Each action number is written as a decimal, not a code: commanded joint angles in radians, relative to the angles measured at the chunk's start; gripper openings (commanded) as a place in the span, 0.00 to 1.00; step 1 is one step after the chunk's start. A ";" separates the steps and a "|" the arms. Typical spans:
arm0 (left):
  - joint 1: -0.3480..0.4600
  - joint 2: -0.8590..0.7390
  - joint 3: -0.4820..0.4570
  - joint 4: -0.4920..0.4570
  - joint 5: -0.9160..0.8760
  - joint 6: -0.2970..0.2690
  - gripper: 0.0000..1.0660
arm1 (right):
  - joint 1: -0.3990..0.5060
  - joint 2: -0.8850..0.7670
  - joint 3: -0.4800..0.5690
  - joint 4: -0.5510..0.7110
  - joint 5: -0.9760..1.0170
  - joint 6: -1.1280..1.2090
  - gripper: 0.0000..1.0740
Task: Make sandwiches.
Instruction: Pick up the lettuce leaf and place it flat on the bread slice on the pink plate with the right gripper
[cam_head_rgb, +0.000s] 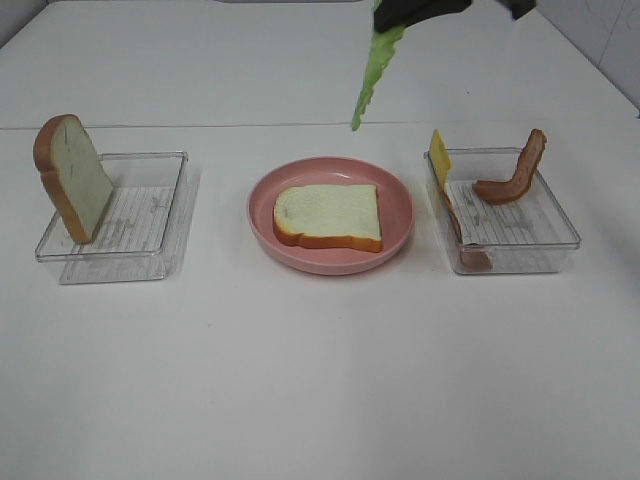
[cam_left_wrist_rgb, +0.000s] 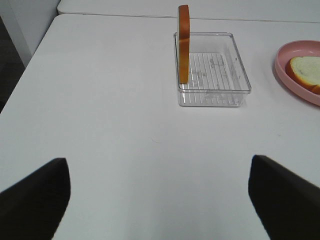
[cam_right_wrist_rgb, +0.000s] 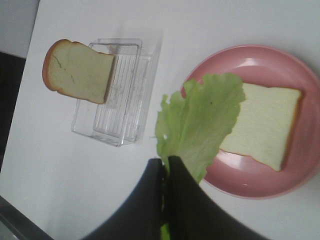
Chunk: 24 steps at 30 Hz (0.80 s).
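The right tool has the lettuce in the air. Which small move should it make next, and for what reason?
Probably lower the lettuce onto the bread on the plate. The right tool is shut on the lettuce, which hangs high behind the plate, and that slice lies flat and bare.

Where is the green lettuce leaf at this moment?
In the exterior high view, the green lettuce leaf hangs from the right gripper near the top, right of centre, behind the pink round plate.
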 joint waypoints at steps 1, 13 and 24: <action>0.004 -0.018 0.000 -0.006 -0.014 0.002 0.83 | 0.030 0.038 -0.004 0.028 -0.042 -0.017 0.00; 0.004 -0.018 0.000 -0.006 -0.014 0.002 0.83 | 0.076 0.259 -0.006 0.296 -0.184 -0.272 0.00; 0.004 -0.018 0.000 -0.006 -0.014 0.002 0.83 | 0.076 0.384 -0.006 0.306 -0.244 -0.301 0.00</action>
